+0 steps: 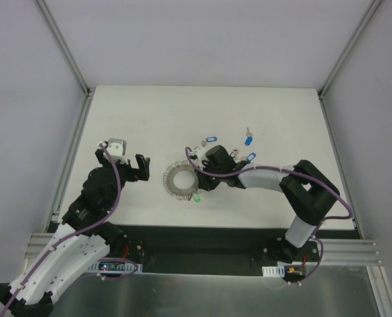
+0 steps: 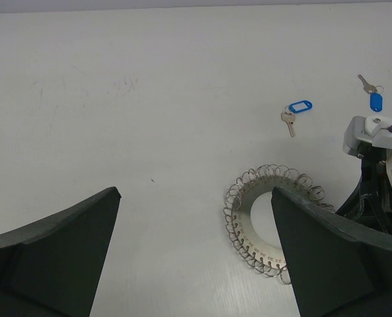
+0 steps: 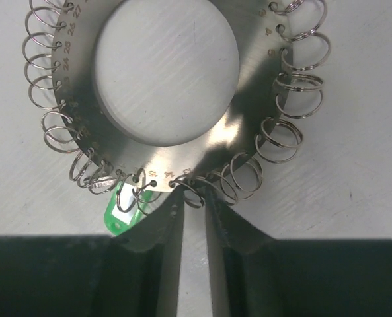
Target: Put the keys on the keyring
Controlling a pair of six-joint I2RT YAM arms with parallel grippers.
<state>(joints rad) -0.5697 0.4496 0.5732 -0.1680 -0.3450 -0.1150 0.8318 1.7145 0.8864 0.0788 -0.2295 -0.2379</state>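
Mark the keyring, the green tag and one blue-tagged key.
Keyring (image 3: 255, 99): right wrist view, flat metal band.
Green tag (image 3: 119, 212): right wrist view, its body.
Blue-tagged key (image 2: 300, 106): left wrist view, its tag.

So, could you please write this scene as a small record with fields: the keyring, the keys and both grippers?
keyring: flat on the table, small split rings all around its rim
green tag: on one rim ring
blue-tagged keys: three, loose on the table, apart from the keyring
left gripper: open, beside the keyring, holding nothing
right gripper: jaws narrow, at a rim ring; grip unclear
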